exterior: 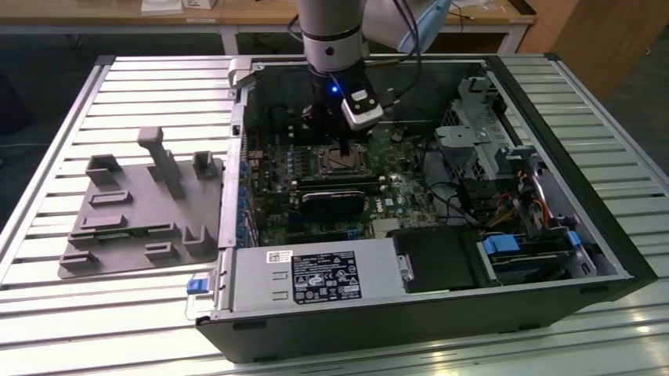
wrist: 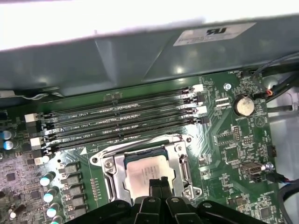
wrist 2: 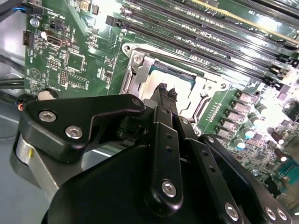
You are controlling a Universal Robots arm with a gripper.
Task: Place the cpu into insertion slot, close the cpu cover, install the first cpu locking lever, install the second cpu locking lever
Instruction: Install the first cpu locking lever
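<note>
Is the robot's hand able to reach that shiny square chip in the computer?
Probably yes. The hand hangs right over the chip, which sits in its socket on the green board. The case's side is open and nothing lies between them.

The silver-topped cpu (wrist: 145, 171) lies flat in its socket, the cpu cover (wrist: 177, 161) closed around it.

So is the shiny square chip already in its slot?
In. The cpu lies flat inside the socket, with the silver cpu cover framing it. The tool sits right at its edge.
</note>
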